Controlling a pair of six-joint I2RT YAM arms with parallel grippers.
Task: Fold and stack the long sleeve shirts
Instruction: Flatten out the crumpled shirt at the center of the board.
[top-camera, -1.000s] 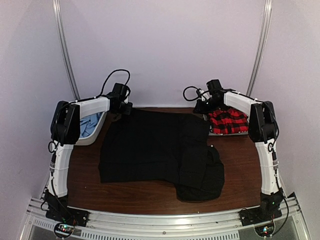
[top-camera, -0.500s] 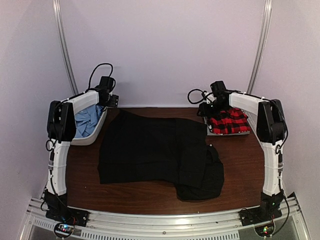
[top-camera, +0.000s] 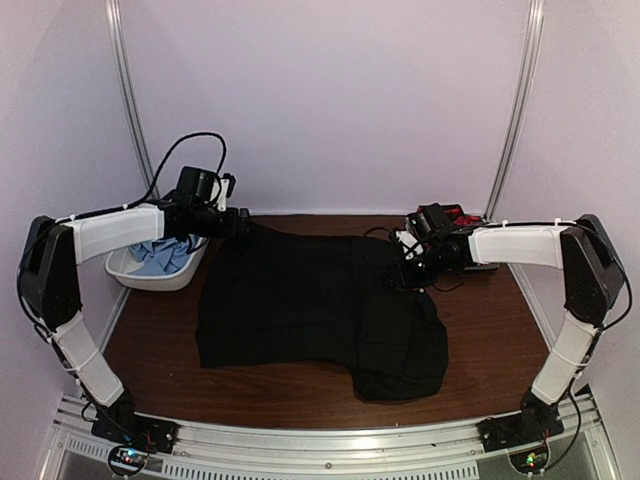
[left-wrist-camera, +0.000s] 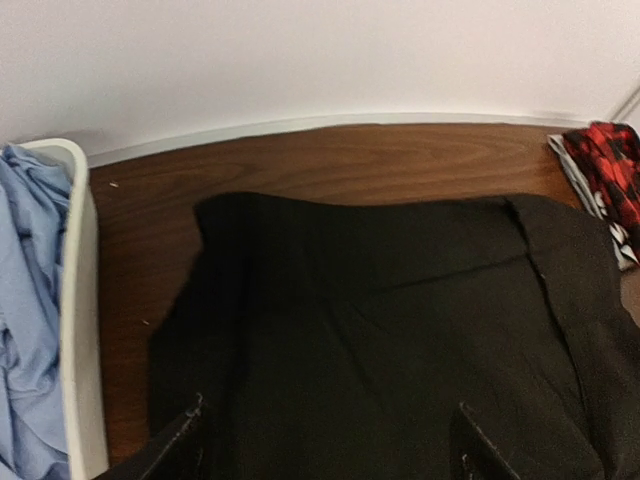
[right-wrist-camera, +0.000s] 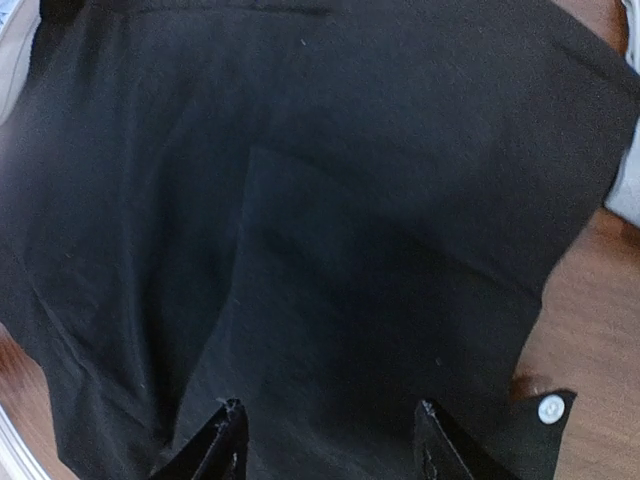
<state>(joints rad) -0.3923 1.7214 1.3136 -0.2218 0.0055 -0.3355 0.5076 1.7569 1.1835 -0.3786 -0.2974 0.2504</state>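
**Item 1. Left gripper** (left-wrist-camera: 328, 408): 2 dark fingers (left-wrist-camera: 185, 440) spread wide, nothing between them. It hovers over the far-left corner of the shirt in item 3. Whether the tips touch the cloth cannot be told.

**Item 2. Right gripper** (right-wrist-camera: 330, 408): 2 dark fingers (right-wrist-camera: 228, 440) parted to a moderate gap and gripping nothing. It sits low over the folded right part of the same shirt, with cloth filling the view beneath.

**Item 3. Plain black long-sleeve cloth shirt** (top-camera: 300, 300): lies spread at the middle of the brown wooden table (top-camera: 160, 340). The left part lies flat. The right part is doubled over and bunches into a lump at the near-right corner. 1 small white button (right-wrist-camera: 550, 407) shows at a cloth edge beside the right fingers.

**Item 4. Light blue crumpled cloth shirt** (top-camera: 160, 255): lies inside a white plastic tub (top-camera: 150, 282) at the far left, just beside the black shirt's left edge.

**Item 5. Red-and-black plaid cloth shirt** (left-wrist-camera: 610, 170): lies at the far right, mostly hidden behind the right arm in the top view.

**Open room**: a strip of bare wood runs between the black shirt's far edge and the back wall. A narrow strip separates the shirt from the tub. Wider bare wood lies along the near edge and to the right of the shirt.
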